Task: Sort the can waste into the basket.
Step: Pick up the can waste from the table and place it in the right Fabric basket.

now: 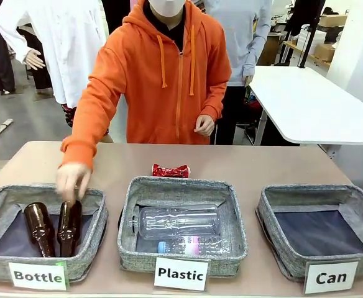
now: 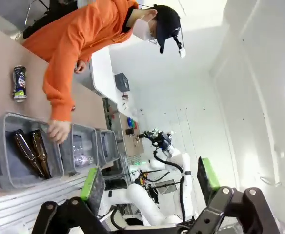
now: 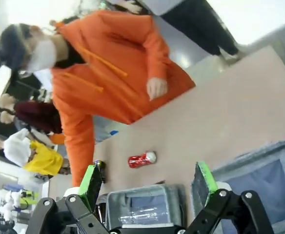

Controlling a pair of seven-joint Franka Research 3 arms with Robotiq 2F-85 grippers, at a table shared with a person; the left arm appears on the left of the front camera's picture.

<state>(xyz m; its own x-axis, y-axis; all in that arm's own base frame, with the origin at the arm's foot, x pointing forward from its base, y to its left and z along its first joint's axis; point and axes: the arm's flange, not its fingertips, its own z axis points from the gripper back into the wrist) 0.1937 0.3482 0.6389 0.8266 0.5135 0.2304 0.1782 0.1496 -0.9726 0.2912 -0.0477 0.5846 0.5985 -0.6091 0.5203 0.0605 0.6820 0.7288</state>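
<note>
— Front view?
— Crushed shiny red can (image 1: pixel 170 171) lies on the worktop (image 1: pixel 243 162), long axis left-right; grey woven "Can" basket (image 1: pixel 312 192) sits right.
— Left wrist?
— Left tool (image 2: pixel 150 178) gapes wide, empty; black drink can (image 2: pixel 19 83) lies far off.
— Right wrist?
— Right tool (image 3: pixel 147 178) gapes wide, empty.

Two brown glass bottles (image 1: pixel 40 228) are resting side by side in the grey woven "Bottle" basket (image 1: pixel 1 198). Two clear plastic bottles (image 1: pixel 178 221) are lying in the grey woven "Plastic" basket (image 1: pixel 178 184). A person in an orange hoodie (image 1: pixel 169 81) is leaning over the tan table (image 1: pixel 243 164).
</note>
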